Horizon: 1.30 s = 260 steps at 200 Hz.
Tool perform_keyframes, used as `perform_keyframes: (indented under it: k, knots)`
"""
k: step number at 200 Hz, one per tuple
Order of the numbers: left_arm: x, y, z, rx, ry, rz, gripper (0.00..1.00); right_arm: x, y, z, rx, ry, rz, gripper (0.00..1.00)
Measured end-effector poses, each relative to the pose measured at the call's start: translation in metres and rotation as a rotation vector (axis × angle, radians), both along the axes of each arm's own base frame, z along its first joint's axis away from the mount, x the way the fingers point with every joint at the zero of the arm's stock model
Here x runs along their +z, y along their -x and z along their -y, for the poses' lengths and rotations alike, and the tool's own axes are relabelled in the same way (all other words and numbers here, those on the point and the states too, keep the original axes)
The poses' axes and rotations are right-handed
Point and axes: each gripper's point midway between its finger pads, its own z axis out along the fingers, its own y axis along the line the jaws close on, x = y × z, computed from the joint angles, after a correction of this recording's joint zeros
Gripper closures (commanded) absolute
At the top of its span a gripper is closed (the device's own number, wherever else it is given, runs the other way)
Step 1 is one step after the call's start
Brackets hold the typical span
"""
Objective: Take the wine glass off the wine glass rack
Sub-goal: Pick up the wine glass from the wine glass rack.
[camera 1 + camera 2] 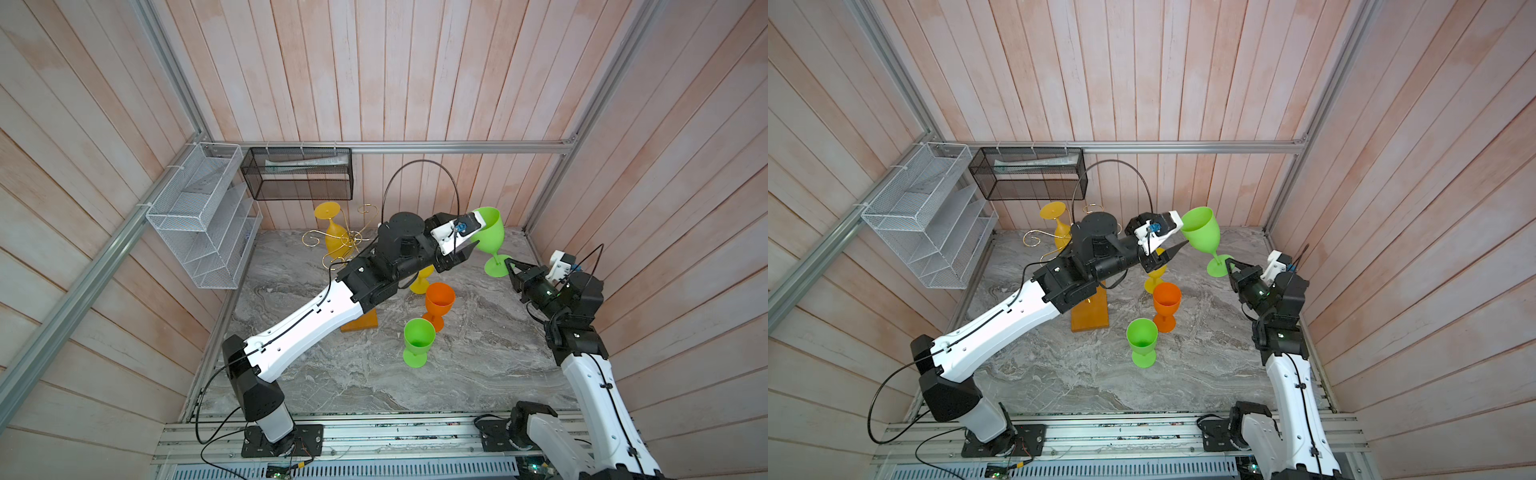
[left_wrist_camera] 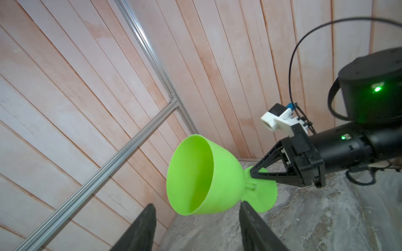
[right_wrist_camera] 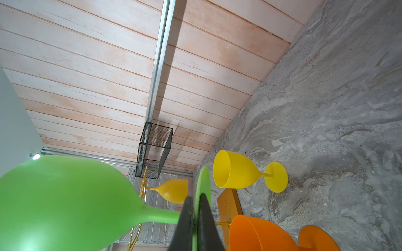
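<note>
Wine glass (image 1: 1200, 232) base pinched in right end effector (image 1: 1227, 263).

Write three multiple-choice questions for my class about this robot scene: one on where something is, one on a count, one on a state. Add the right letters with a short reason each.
1. Where is the upside-down yellow glass? A on the wine glass rack; B on the table; C in a gripper.
2. How many green glasses are there? A one; B two; C three.
3. The right gripper is: A open; B shut on the foot of the raised green glass; C shut on an orange glass.

Answers:
1 A: it hangs bowl-down among the rack's gold scrolls.
2 B: there is the raised one and the standing green glass.
3 B: in the right wrist view both fingers pinch the foot disc.
</note>
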Motion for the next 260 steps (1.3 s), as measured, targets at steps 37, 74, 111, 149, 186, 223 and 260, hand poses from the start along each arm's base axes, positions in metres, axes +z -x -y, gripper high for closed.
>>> perform_keyframes:
  k: [37,74,111,149,186,223,260]
  knots:
    - [0.018,0.006,-0.003,-0.110,0.021,-0.093,0.36,-0.015,0.000,0.001,-0.001,0.022,-0.001,1.00]
    - [0.005,0.003,0.014,-0.195,-0.016,-0.203,0.36,-0.018,0.000,0.001,0.000,0.038,0.007,1.00]
    - [-0.028,-0.005,0.034,-0.230,-0.077,-0.313,0.36,-0.013,0.001,0.001,0.002,0.056,0.030,1.00]
    - [-0.052,-0.011,0.043,-0.231,-0.114,-0.388,0.39,-0.012,0.002,0.001,0.004,0.073,0.042,1.00]
    - [-0.059,-0.008,0.045,-0.246,-0.119,-0.429,0.54,-0.012,0.002,0.001,0.005,0.082,0.046,1.00]
    - [-0.057,-0.006,0.045,-0.259,-0.108,-0.453,0.89,-0.012,0.002,0.001,0.005,0.087,0.048,1.00]
    - [-0.058,0.003,0.048,-0.292,-0.105,-0.485,1.00,-0.013,0.001,0.003,-0.003,0.108,0.053,0.85]
